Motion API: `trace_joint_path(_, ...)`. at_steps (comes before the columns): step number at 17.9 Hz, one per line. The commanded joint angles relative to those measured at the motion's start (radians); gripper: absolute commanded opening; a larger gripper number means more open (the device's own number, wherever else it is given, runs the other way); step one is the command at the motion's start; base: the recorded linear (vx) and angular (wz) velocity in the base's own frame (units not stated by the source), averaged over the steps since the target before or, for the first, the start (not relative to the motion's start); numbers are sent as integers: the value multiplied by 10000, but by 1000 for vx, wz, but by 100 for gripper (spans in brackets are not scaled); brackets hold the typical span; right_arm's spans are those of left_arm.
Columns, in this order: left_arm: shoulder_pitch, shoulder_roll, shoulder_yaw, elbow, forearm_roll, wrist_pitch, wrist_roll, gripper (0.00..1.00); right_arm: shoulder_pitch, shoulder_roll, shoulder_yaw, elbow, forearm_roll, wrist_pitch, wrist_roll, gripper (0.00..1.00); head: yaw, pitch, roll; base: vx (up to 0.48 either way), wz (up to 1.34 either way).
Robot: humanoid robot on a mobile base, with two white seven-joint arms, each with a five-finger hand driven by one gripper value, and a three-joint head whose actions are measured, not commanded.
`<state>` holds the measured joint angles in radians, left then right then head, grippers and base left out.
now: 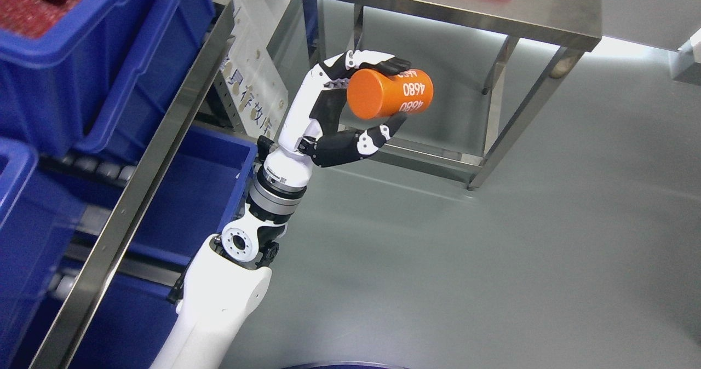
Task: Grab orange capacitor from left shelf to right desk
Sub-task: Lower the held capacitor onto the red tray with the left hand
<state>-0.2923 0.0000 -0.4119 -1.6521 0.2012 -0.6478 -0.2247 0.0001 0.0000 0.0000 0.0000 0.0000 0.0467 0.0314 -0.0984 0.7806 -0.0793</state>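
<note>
left hand (350,106) gripping orange cylindrical capacitor (390,93) printed "4680" twice in white, held in air beside blue plastic bins (109,57) on metal shelf (159,155), stainless steel bench (449,2) behind

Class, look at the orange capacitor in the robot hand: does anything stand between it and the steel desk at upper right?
Nothing visible does. The left robot hand holds the orange capacitor over bare floor, below the steel desk.

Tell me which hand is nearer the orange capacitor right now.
Left. The left hand grips the orange capacitor in mid-air, fingers above and thumb below, between the shelf and the steel desk. The right hand is out of view.
</note>
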Motion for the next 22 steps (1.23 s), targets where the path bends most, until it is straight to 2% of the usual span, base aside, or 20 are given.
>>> trace_joint_path(1, -466, 174, -268, 31, 13, 525, 54, 3, 15, -175, -108, -337, 0, -22, 8, 100, 0, 0, 0, 313, -487)
trace_joint_path(4, -1017, 174, -116, 62, 13, 1306, 69, 3, 15, -175, -108, -337, 0, -37, 8, 100, 0, 0, 0, 366, -346)
trace_joint_path(7, -1921, 174, 313, 184, 13, 2760, 54, 4, 15, -175, -108, -337, 0, -22, 8, 100, 0, 0, 0, 364, -275)
trace_joint_path(13, -2705, 174, 452, 185, -3, 5385, 54, 4, 15, -175, -108, -337, 0, -37, 8, 100, 0, 0, 0, 344, -160)
trace_joint_path(20, -3366, 174, 1050, 200, -109, 7243, 53, 4, 15, -175, -108, -337, 0, -22, 8, 100, 0, 0, 0, 308, -125)
trace_joint_path(22, -3336, 174, 1143, 611, -736, 7536, 54, 4, 15, -175, -108, -337, 0, -22, 8, 100, 0, 0, 0, 264, -53)
